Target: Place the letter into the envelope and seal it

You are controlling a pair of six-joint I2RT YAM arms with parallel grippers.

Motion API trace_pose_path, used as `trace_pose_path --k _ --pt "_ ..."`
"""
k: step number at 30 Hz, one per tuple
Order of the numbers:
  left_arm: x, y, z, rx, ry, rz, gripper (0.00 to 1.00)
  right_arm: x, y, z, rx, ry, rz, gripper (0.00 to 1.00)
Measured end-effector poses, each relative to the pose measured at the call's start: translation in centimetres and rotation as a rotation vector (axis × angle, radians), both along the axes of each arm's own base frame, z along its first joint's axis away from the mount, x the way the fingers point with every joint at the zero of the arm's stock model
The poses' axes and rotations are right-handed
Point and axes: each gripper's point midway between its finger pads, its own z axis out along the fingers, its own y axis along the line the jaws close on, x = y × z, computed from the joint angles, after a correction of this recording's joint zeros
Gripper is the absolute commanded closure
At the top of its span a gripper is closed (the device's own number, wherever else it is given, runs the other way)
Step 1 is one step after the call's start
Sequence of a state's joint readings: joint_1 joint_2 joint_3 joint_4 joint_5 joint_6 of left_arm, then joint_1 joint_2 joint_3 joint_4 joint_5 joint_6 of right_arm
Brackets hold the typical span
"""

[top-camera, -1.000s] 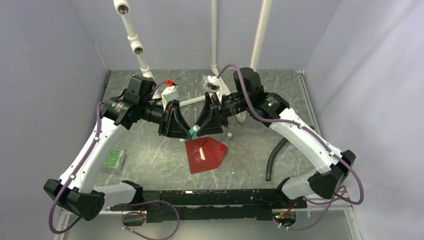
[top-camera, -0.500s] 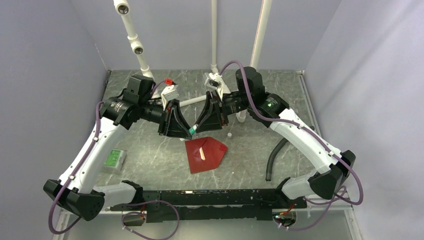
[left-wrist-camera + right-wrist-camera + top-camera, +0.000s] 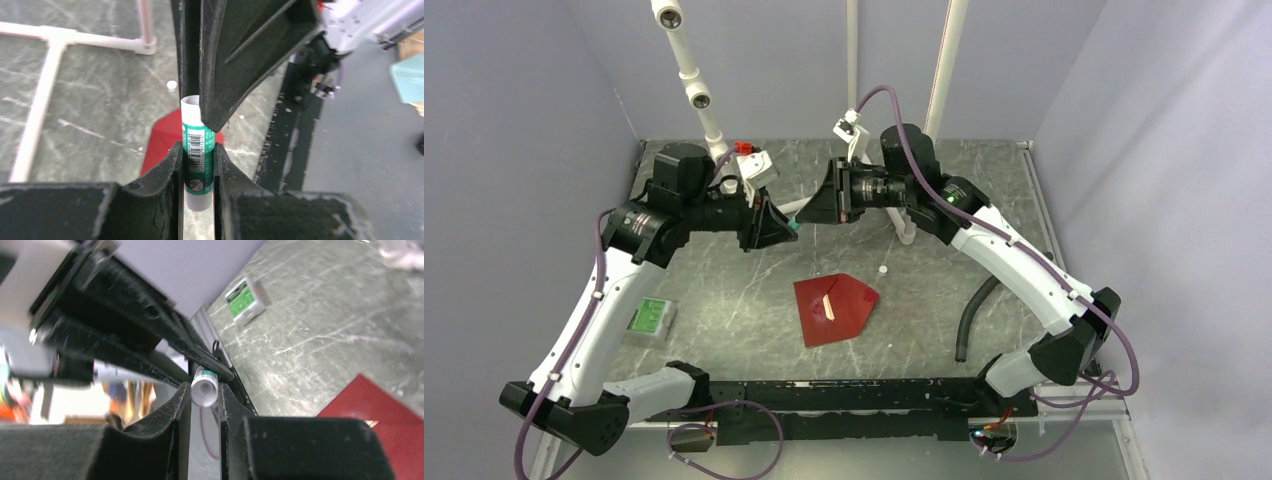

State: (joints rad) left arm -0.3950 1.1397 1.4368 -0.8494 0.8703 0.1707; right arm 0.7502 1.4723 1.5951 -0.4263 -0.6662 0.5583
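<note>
The dark red envelope [image 3: 836, 308] lies flat on the table in the top view, with a thin pale strip [image 3: 829, 303] on it. The letter does not show as a sheet. My left gripper [image 3: 782, 225] is shut on a green glue stick [image 3: 194, 125] and holds it in the air behind the envelope. My right gripper [image 3: 826, 203] faces it and is shut on the stick's white end [image 3: 204, 386]. The envelope also shows below the stick in the left wrist view [image 3: 159, 147] and at the lower right of the right wrist view [image 3: 380, 407].
A green-and-white card packet [image 3: 651, 317] lies at the left of the table. A small white piece [image 3: 883, 269] lies behind the envelope. A black hose [image 3: 970, 315] lies at the right. White pipes [image 3: 709, 125] stand at the back.
Both grippers have moved back from just above the envelope's far edge, with the glue stick still between them. The envelope has not moved.
</note>
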Motion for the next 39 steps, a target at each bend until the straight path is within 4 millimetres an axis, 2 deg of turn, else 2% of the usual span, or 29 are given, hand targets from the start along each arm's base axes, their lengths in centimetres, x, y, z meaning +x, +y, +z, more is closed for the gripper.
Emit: trace_pose_path --k 4,5,8,10,12,15,18,22,25,28,29,36,39 --pt "2.2 0.7 -0.3 0.042 -0.056 0.100 0.97 2.5 0.4 -0.5 -0.023 0.185 -0.287 1.00" --pt "2.5 0.8 -0.4 0.049 -0.063 0.117 0.97 2.9 0.4 -0.6 -0.023 0.218 -0.339 0.94" --pt "3.1 0.9 -0.3 0.055 -0.082 0.137 0.98 3.4 0.6 -0.5 -0.008 0.229 -0.392 0.42" --pt "2.7 0.6 -0.2 0.041 -0.074 0.110 0.98 3.8 0.6 -0.2 0.014 0.167 -0.380 0.28" --pt "1.6 0.0 -0.1 0.022 -0.055 0.055 0.98 4.0 0.0 -0.4 0.024 0.061 -0.342 0.23" --pt "-0.6 -0.9 -0.1 -0.012 0.003 -0.049 0.97 2.7 -1.4 -1.0 0.031 -0.084 -0.237 0.30" --pt "-2.1 -1.3 -0.3 -0.035 0.072 -0.130 0.98 0.0 -2.9 0.0 0.056 -0.244 -0.084 0.40" --pt "-3.4 -1.9 0.3 -0.070 0.132 -0.229 0.98 -4.3 -3.6 1.9 0.121 -0.414 0.149 0.41" --pt "-4.1 -2.1 0.6 -0.091 0.161 -0.279 0.98 -5.8 -3.6 2.1 0.143 -0.468 0.260 0.44" --pt "-4.6 -2.0 0.6 -0.099 0.193 -0.298 0.98 -6.0 -3.4 1.7 0.138 -0.486 0.319 0.60" --pt "-4.7 -2.0 0.6 -0.101 0.200 -0.301 0.98 -5.8 -3.3 1.7 0.134 -0.487 0.321 0.62" --pt "-5.2 -2.1 1.2 -0.131 0.198 -0.336 0.97 -5.2 -2.6 0.8 0.108 -0.442 0.342 0.62" --pt "-5.1 -2.1 1.2 -0.129 0.193 -0.332 0.98 -5.1 -2.4 0.8 0.099 -0.429 0.344 0.89"
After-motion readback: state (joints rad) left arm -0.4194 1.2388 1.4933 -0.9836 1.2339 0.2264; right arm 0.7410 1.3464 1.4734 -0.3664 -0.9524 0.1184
